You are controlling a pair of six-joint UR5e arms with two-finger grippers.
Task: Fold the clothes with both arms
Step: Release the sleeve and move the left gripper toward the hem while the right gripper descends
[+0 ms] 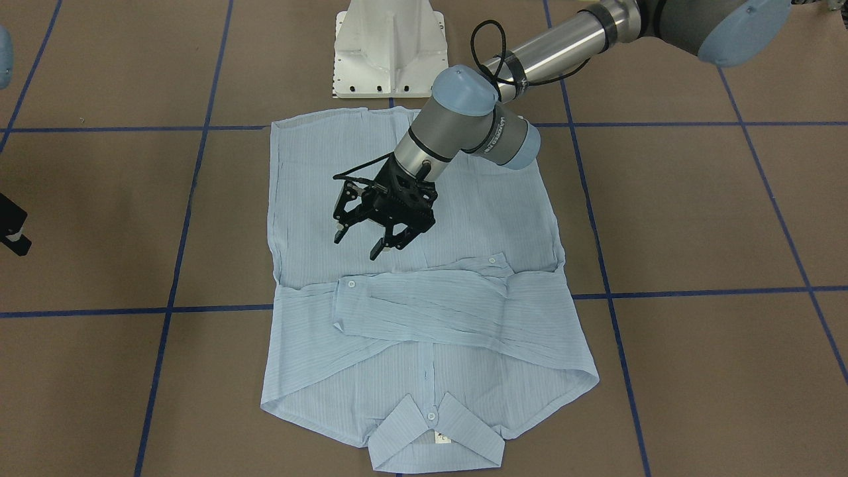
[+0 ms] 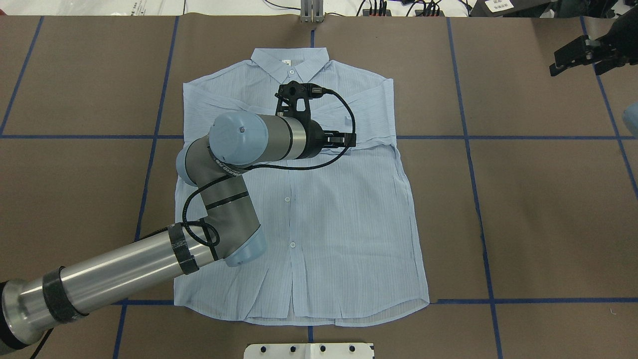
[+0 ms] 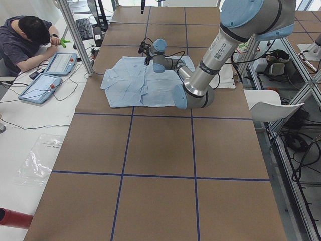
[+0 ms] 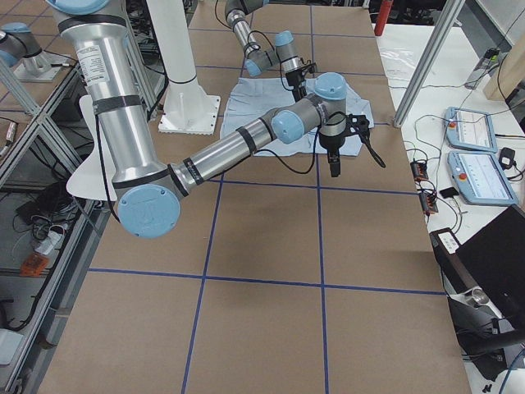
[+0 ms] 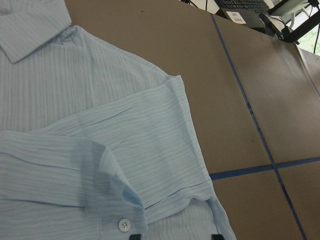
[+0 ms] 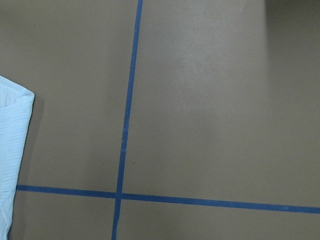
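The light blue striped shirt (image 2: 344, 224) is laid flat, buttons up, in the middle of the brown table (image 2: 538, 199), with its collar (image 2: 291, 60) away from the robot. Its sleeves (image 1: 444, 301) are folded across the chest, which suggests the body fold is due. The left gripper (image 1: 366, 240) is held above the shirt near them, jaws spread and empty. The right gripper (image 2: 580, 52) is held well aside, probably to keep clear; it is spread wide

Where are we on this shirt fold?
Done: the shirt lies flat, buttoned front up, both sleeves folded across the chest. In hand: nothing; the left claw hovers open above the shirt's middle, and the right claw is off over bare table. Left: folding the sides and body.
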